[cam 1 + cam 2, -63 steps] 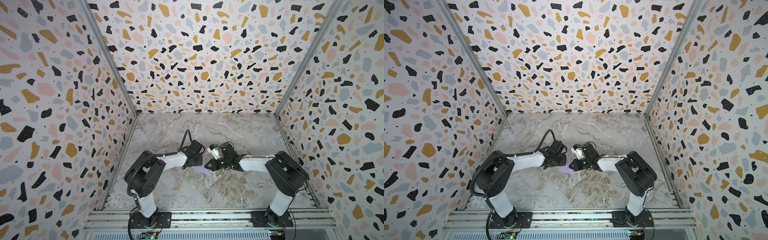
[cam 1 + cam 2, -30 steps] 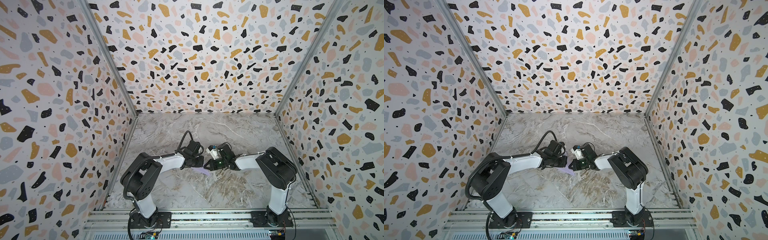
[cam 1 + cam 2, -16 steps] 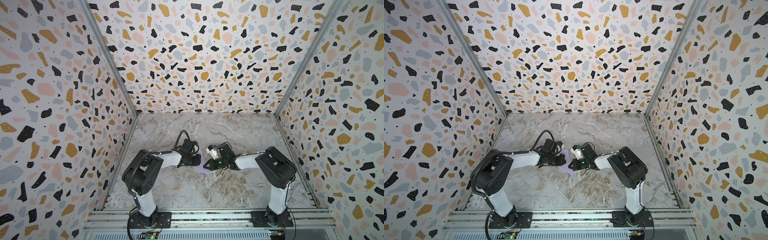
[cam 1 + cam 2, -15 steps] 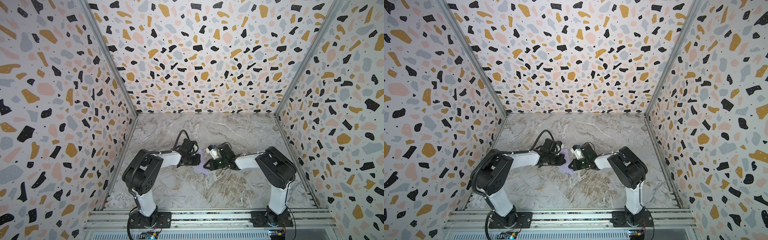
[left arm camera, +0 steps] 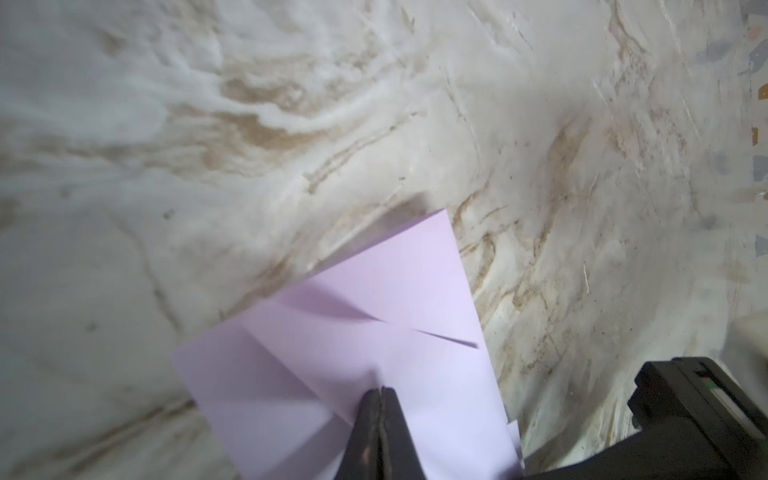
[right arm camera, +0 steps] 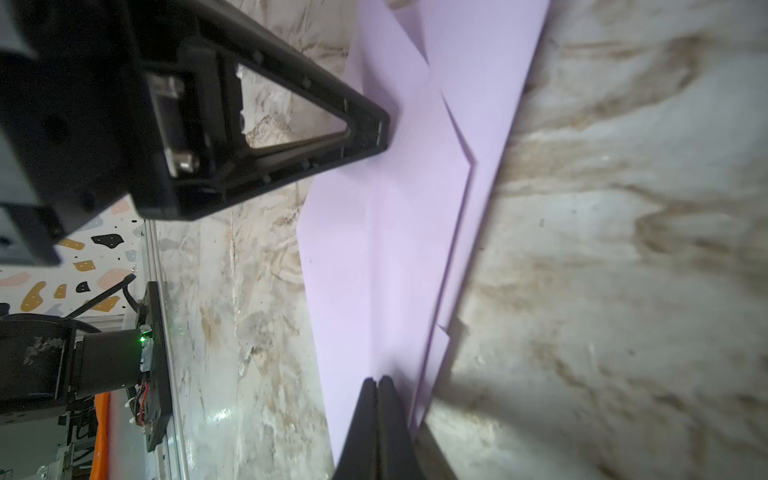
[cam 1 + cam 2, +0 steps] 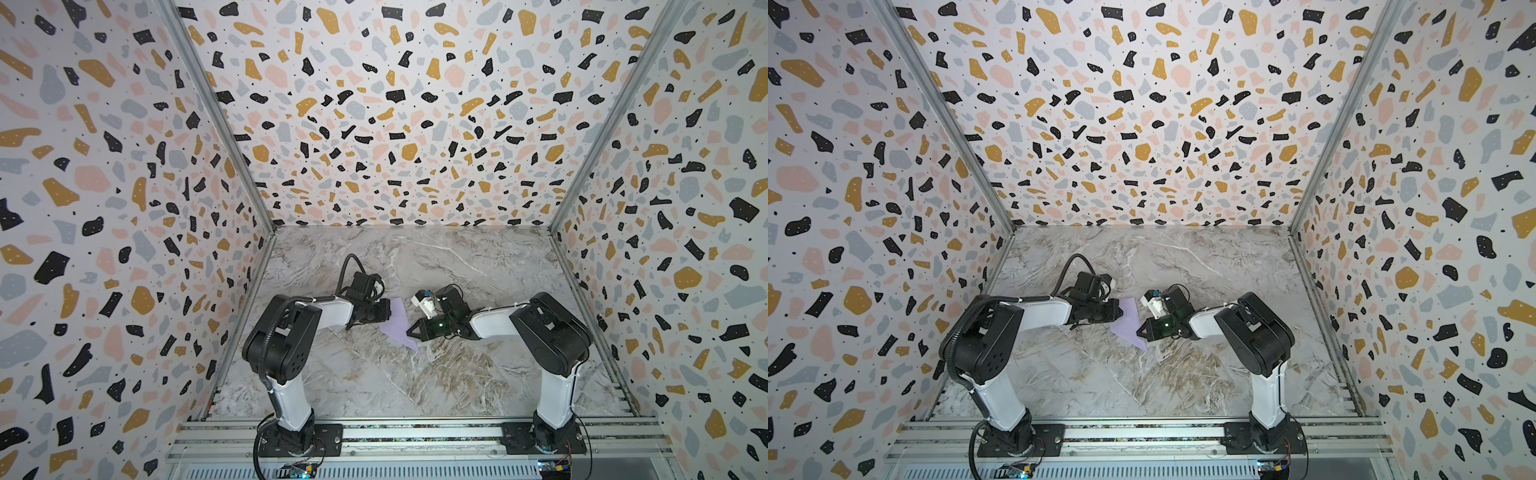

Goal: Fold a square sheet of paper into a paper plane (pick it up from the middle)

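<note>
- Both top views: I look steeply down from high up, far off. Both share the whole marble floor (image 7: 374,374), in the lower half of the frame.
- Left wrist: very close, facing down over the folded paper (image 5: 374,332).
- Right wrist: just as close, low along the same paper, with the left gripper (image 6: 384,133) also in frame.

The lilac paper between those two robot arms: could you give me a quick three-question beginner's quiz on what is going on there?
1. True or false: the lilac paper is a flat, unfolded square.
2. The left gripper and right gripper have their jaws: A) wide open, B) shut, with the tips on the paper, C) shut on a pen.
3. Fill in: the paper lies on a ____-patterned table.

Key: 1 false, it shows folds and a pointed end; 2 B; 3 marble.
</note>
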Controlling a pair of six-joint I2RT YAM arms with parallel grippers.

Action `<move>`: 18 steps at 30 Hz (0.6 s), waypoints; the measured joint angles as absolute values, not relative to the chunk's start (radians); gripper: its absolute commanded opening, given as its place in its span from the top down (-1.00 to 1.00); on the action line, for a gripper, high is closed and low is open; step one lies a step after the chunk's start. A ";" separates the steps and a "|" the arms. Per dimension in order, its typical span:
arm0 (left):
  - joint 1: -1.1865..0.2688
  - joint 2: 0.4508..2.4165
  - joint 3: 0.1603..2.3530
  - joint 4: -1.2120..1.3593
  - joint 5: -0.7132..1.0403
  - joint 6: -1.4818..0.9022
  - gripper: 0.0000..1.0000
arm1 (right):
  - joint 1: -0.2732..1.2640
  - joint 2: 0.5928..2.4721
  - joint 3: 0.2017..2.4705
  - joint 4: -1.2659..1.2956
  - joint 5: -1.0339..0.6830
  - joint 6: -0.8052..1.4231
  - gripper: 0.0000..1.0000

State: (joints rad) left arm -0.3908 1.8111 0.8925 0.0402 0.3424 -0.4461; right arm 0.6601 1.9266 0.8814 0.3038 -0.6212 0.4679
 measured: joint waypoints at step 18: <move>-0.247 1.848 0.884 0.157 0.373 -0.481 0.86 | 0.650 1.939 0.879 0.334 -0.643 0.469 1.00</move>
State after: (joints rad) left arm -0.2466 1.8484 0.8837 0.1570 0.3733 -0.4808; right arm 0.6502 1.9392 0.8791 0.3344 -0.6430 0.4694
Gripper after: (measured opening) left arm 0.069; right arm 0.042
